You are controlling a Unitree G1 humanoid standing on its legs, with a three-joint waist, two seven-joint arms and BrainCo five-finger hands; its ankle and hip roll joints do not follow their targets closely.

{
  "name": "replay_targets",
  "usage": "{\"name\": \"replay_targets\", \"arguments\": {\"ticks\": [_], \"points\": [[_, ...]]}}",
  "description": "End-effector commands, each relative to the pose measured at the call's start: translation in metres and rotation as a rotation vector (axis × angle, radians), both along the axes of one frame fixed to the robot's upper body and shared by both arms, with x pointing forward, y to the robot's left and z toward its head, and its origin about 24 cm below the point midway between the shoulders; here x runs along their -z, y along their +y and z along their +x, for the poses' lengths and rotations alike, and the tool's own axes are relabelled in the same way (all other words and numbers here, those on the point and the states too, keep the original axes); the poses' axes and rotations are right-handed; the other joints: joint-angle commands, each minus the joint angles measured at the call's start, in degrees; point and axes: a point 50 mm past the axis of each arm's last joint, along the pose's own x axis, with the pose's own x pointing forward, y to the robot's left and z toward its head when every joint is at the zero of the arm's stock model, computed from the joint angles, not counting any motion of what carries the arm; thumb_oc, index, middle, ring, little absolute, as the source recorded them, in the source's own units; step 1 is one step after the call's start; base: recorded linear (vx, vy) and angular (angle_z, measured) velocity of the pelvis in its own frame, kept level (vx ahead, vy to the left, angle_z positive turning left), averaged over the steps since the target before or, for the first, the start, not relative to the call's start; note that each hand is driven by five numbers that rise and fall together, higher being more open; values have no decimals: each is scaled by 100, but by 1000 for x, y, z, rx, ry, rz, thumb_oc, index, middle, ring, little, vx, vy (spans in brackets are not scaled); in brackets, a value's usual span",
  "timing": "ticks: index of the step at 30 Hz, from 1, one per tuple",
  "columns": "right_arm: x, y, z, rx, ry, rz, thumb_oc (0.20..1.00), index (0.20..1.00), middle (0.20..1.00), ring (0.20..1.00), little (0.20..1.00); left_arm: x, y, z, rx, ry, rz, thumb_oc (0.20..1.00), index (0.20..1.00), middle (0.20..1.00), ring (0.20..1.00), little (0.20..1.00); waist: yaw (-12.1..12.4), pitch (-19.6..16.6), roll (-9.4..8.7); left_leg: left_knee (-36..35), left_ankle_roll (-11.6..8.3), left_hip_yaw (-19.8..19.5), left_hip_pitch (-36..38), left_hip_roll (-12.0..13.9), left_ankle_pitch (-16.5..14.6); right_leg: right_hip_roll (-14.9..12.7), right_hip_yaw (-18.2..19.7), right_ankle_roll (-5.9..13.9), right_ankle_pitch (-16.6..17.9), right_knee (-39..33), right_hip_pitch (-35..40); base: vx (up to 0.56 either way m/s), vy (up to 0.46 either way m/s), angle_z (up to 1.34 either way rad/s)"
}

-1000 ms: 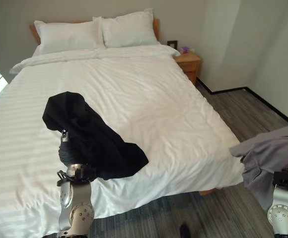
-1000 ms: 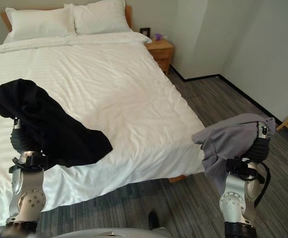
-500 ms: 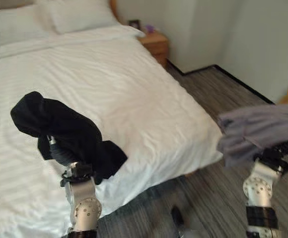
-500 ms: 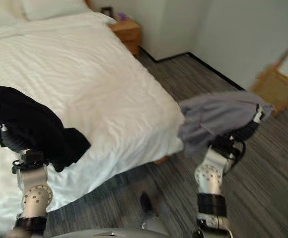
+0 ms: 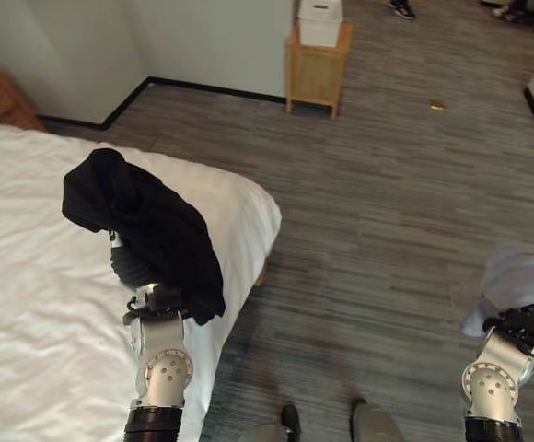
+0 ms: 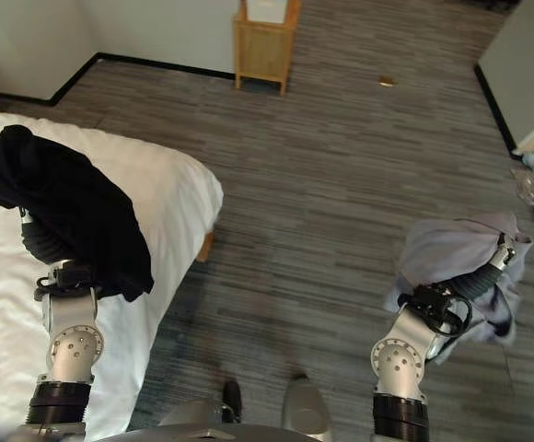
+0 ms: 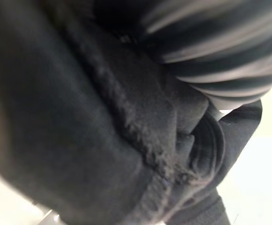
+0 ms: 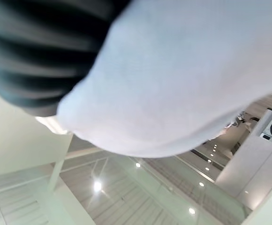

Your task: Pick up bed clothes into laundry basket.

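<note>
The view has swung away from the head of the bed: a second ago it took in the pillows and nightstand, and it now looks over the bed's (image 5: 28, 304) foot corner and the open grey floor (image 5: 387, 212). That is a turn of the camera, and by judgement of the robot, not a shift of the things.

The black garment (image 5: 147, 226) remains draped over the left hand (image 6: 39, 241), which is raised above the corner of the bed. The grey garment (image 6: 456, 253) remains draped over the right hand (image 6: 474, 281), now out over the floor, well apart from the bed. Cloth covers both hands, so whether the fingers are closed on it cannot be told in any view.

A small wooden stand (image 5: 316, 64) with a white box (image 5: 320, 11) on top stands by the far wall.

Judgement: pickup from the bed appears complete for these two garments, and the robot is in the carry stage. The basket must be located before either garment can be released.
</note>
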Motion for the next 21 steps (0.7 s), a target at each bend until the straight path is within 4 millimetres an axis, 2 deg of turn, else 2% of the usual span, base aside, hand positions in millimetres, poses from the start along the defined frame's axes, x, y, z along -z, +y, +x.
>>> {"name": "replay_targets", "arguments": {"ticks": [1, 3, 4, 5, 6, 9, 10, 11, 12, 13, 14, 15, 17, 21], "points": [[-28, -1, 7, 19, -88, -105, 200, 200, 200, 200, 200, -25, 18, -14, -46, -100, 133, 200, 200, 200, 200, 200, 233, -578, -119, -1266, -672, -133, 682, 566, 387, 379, -399, -251, 828, -774, -84, -16, -166, -65], [-26, -2, 7, 19, -70, -111, 200, 200, 200, 200, 200, -24, 20, -16, -58, -98, 124, 200, 200, 200, 200, 200, 251, -641, -195, -1280, -717, 28, 722, 627, 403, 428, -418, -243, 707, -1003, -15, 21, -188, -79], [-24, -6, 4, 30, -51, -118, 200, 200, 200, 200, 200, -20, 20, -16, -54, -89, 110, 200, 200, 200, 200, 200, 198, -658, -214, -1283, -755, 42, 730, 684, 443, 522, -247, -288, 662, -1081, 30, 29, -288, -62], [-23, -10, 1, 42, -45, -131, 200, 200, 200, 200, 200, -20, 18, -14, -56, -96, 88, 200, 200, 200, 200, 200, 149, -670, -223, -1261, -823, 28, 733, 795, 493, 656, -111, -357, 618, -1119, 60, 111, -418, 4], [-22, -13, -1, 49, -31, -142, 200, 200, 200, 200, 200, -18, 14, -12, -48, -92, 76, 200, 200, 200, 200, 200, 63, -685, -239, -1016, -949, 96, 775, 1019, 472, 803, -92, -471, 529, -1123, 119, 94, -305, 29], [-21, -16, -1, 53, -19, -145, 200, 200, 200, 200, 200, -16, 13, -12, -40, -86, 71, 200, 200, 200, 200, 200, 37, -629, -236, -742, -979, 105, 757, 1099, 394, 882, -50, -538, 483, -1103, 167, 47, -188, 2], [-19, -15, 3, 32, -2, -154, 200, 200, 200, 200, 200, -9, 7, -10, -15, -59, 56, 200, 200, 200, 200, 200, 102, -482, -219, -335, -974, -321, 659, 988, 436, 983, 130, -647, 450, -1072, 215, 1, -106, -15], [-19, -15, 3, 32, -4, -154, 200, 200, 200, 200, 200, -9, 7, -10, -14, -61, 55, 200, 200, 200, 200, 200, 106, -478, -219, -307, -975, -322, 629, 989, 444, 984, 134, -651, 471, -1075, 199, -7, -207, -54], [-19, -17, 6, 29, 9, -174, 200, 200, 200, 200, 200, -9, 7, -11, -20, -54, 60, 200, 200, 200, 200, 200, 254, -400, -255, -274, -933, -1167, 300, 496, 407, 1038, 356, -717, 511, -1148, 210, 53, -202, -99], [-17, -21, 5, 29, 61, -241, 200, 200, 200, 200, 200, -5, 13, -18, -35, -40, 73, 200, 200, 200, 200, 200, 334, -396, -207, -489, -824, -1699, 17, 114, 569, 1210, 582, -769, 561, -1282, 280, 69, -198, -105], [-17, -21, 5, 29, 63, -242, 200, 200, 200, 200, 200, -4, 13, -19, -35, -39, 72, 200, 200, 200, 200, 200, 329, -405, -207, -510, -821, -1700, 25, 111, 581, 1205, 581, -768, 564, -1292, 283, 115, -106, -67], [-17, -21, 3, 22, 96, -300, 200, 200, 200, 200, 200, -5, 16, -21, -45, -43, 83, 200, 200, 200, 200, 200, 298, -417, -155, -606, -745, -1620, 50, 77, 624, 1320, 662, -781, 523, -1258, 294, 84, 24, -41], [-9, -15, 0, -3, 95, -273, 200, 200, 200, 200, 200, -5, 13, -19, -39, -39, 86, 200, 200, 200, 200, 200, 246, -546, -75, -1088, -658, -1582, 365, 110, 769, 1394, 708, -828, 564, -1373, 334, 113, 67, -43], [-5, -14, -1, -21, 115, -291, 200, 200, 200, 200, 200, -4, 17, -23, -55, -35, 86, 200, 200, 200, 200, 200, 247, -645, -99, -1153, -624, -1503, 564, 108, 695, 1365, 748, -804, 550, -1464, 472, 110, 42, -18]]}}
